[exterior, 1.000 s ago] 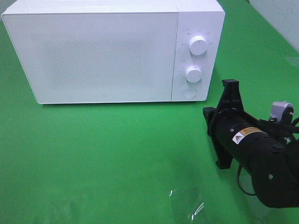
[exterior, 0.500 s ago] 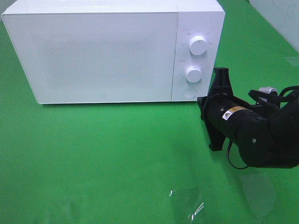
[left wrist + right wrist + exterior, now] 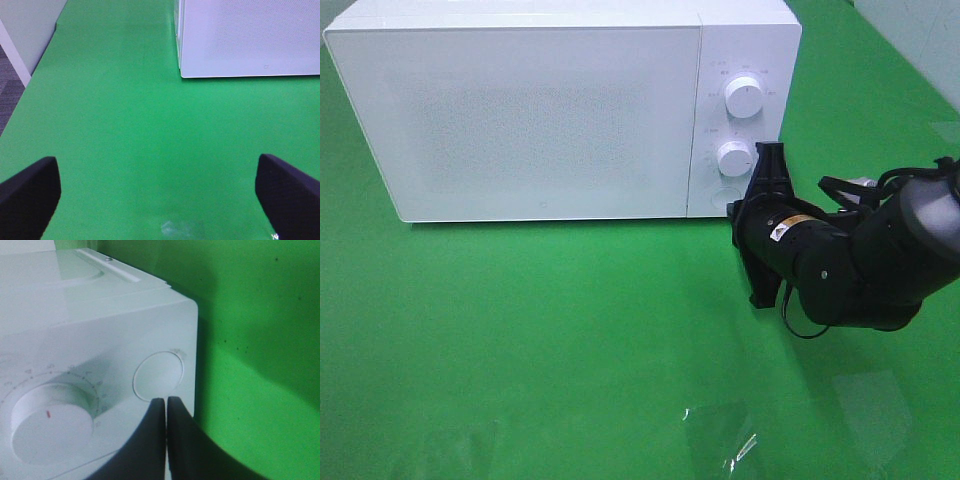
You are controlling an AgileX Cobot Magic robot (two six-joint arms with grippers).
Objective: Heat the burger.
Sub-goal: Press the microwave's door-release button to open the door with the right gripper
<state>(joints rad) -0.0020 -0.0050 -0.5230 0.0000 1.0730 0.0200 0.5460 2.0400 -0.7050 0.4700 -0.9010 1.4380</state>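
Overhead feed. White microwave point(image 3: 540, 120) sits at the back of the green table point(image 3: 520, 330), door closed. The control panel is on its right end: upper knob point(image 3: 744, 97), lower knob point(image 3: 734, 158), round button point(image 3: 723, 198) below them. My right arm point(image 3: 880, 255) reaches in from the right edge, black, with a yellow warning label point(image 3: 783, 231) on the wrist housing. Right gripper point(image 3: 738, 212) is nosed up to the panel's lower corner, tips just beside the round button; I cannot confirm contact from here. Fingers look pressed together. A glossy clear patch point(image 3: 725, 440) lies on the green near the front edge.
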